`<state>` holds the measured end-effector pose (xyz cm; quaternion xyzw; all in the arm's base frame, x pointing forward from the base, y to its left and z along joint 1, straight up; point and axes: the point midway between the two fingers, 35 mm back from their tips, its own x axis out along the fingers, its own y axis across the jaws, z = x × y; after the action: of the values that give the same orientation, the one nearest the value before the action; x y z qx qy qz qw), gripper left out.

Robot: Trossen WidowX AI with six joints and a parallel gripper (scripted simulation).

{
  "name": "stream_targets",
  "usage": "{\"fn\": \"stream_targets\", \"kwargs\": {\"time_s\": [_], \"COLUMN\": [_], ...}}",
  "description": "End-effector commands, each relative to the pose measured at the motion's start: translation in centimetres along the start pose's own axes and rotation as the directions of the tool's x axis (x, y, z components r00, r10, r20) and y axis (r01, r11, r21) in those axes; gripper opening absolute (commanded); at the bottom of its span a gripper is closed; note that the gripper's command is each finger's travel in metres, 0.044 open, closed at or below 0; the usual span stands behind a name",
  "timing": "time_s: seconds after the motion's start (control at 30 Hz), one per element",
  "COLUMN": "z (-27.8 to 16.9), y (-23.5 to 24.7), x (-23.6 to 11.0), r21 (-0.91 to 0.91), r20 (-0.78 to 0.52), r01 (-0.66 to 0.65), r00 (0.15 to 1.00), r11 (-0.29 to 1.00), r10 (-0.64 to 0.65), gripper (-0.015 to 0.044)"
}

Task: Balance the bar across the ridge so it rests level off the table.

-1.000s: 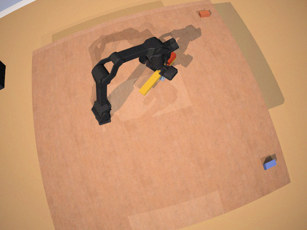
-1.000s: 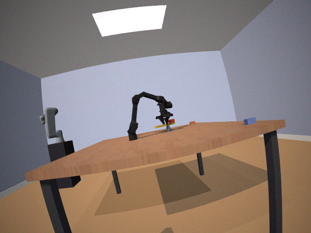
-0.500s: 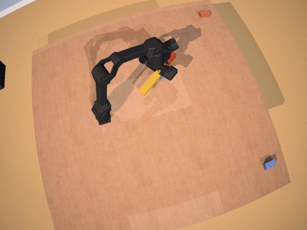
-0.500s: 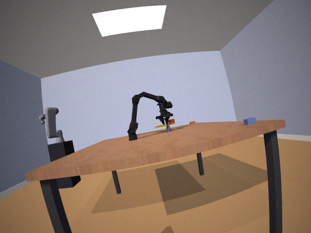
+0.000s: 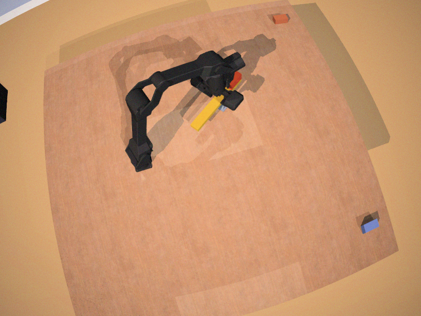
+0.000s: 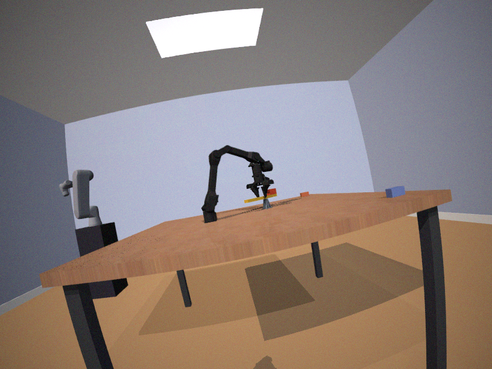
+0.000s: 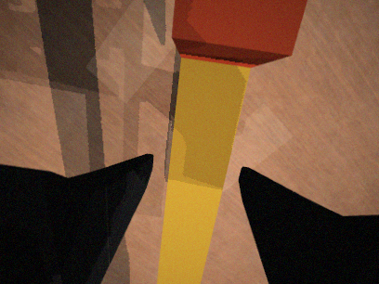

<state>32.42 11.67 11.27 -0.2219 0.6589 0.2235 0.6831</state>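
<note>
The yellow bar [image 5: 205, 114] [image 6: 253, 200] [image 7: 200, 121] lies across the blue-grey ridge [image 5: 222, 108] [image 6: 266, 204], with both ends clear of the table. It looks about level in the tilted the exterior view; a slight tilt cannot be ruled out. A red block sits on the bar's far end. My gripper [image 6: 261, 196] [image 7: 196, 167] is open, pointing down around the bar between the red block and the long bare end. In the wrist view a gap shows between each fingertip and the bar. The ridge top is mostly hidden under the bar.
An orange-red block [image 5: 280, 19] [image 6: 304, 194] lies near the table's far corner. A blue block [image 5: 370, 226] [image 6: 395, 192] lies near the right edge. Both are well away from the bar. A grey arm on a black pedestal [image 6: 95, 238] stands beyond the table's left side.
</note>
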Motion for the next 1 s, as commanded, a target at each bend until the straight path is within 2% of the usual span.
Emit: {"fn": "stream_targets", "kwargs": {"time_s": [0.0,0.1,0.23,0.53,0.97], "z": [0.0,0.0,0.1,0.0,0.0], "y": [0.0,0.0,0.0,0.0,0.0], "x": [0.0,0.0,-0.7,-9.8,-10.0], "r21": [0.0,0.0,0.0,0.0,0.0], "r20": [0.0,0.0,0.001,0.014,0.014], "r01": [0.0,0.0,0.001,0.004,0.004], "r00": [1.0,1.0,1.0,1.0,1.0], "r11": [1.0,1.0,1.0,1.0,1.0], "r10": [0.0,0.0,-0.001,-0.004,-0.004], "gripper": [0.0369,0.044,0.044,0.044,0.044]}}
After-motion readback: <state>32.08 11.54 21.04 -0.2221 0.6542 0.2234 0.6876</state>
